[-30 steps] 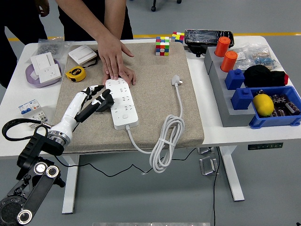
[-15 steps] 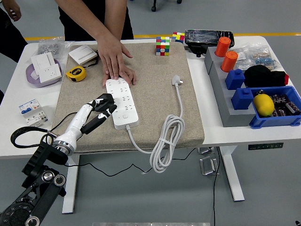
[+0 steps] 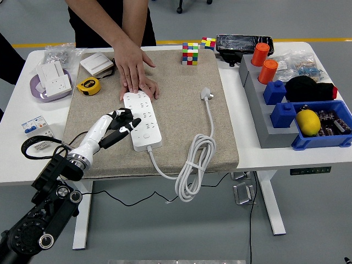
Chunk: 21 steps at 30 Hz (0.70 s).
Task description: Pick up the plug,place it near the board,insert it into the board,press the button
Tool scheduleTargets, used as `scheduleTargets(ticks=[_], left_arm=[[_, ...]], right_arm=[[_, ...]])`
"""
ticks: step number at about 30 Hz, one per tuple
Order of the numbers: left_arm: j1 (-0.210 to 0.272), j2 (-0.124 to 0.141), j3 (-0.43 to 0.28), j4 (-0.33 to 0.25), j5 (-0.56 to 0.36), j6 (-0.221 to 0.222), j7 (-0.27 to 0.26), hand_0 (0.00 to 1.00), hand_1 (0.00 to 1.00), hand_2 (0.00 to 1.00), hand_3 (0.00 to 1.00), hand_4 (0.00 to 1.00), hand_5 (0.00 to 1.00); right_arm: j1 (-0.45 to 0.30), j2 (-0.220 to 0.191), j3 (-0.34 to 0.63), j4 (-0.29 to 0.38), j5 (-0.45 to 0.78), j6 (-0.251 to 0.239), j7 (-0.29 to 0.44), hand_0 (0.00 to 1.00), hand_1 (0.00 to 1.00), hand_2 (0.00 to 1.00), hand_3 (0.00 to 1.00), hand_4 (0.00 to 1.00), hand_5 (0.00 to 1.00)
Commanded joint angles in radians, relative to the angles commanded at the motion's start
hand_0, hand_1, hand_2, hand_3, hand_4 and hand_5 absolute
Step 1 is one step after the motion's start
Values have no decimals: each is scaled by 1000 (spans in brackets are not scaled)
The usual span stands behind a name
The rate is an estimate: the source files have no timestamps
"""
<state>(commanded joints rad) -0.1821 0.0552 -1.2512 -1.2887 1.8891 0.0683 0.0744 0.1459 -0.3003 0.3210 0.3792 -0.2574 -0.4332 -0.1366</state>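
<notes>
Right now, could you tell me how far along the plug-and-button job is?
Nothing looks finished: the plug lies loose on the mat, unplugged. In hand: the left hand sits at the power strip's left edge, holding nothing, while a person's hand steadies its far end. Picking up, inserting and pressing remain.

The left hand [image 3: 122,122] has lowered a little at the power strip's [image 3: 142,120] left edge.

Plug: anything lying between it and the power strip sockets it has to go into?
Nothing visible. The plug lies on bare mat right of the power strip, with only open mat between them. The person's hand rests on the strip's far end, and the left hand sits at the strip's left edge, on the opposite side from the plug.
</notes>
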Motion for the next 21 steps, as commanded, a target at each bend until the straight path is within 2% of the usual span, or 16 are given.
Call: scheduleTargets(ticks=[21], left_arm=[[-43, 8, 55, 25, 2, -13, -6, 946, 926, 873, 828, 998, 998]], right_arm=[[-2, -4, -12, 1, 2, 2, -1, 870, 810, 782, 791, 998, 942]])
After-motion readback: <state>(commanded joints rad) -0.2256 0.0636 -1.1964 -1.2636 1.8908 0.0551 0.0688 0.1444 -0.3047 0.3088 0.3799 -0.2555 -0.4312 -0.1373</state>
